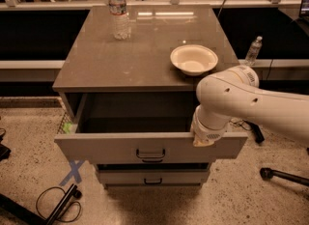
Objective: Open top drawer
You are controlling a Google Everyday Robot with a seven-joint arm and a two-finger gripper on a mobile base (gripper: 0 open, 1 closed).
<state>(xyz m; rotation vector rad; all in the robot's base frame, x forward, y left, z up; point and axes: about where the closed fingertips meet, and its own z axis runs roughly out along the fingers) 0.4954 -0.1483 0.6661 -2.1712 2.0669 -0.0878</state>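
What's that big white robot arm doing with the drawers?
The robot is opening the top drawer of the grey cabinet. Its gripper sits at the drawer front's top edge, near the right end. The drawer is pulled well out, so its inside shows. A water bottle and a white bowl stand on top.
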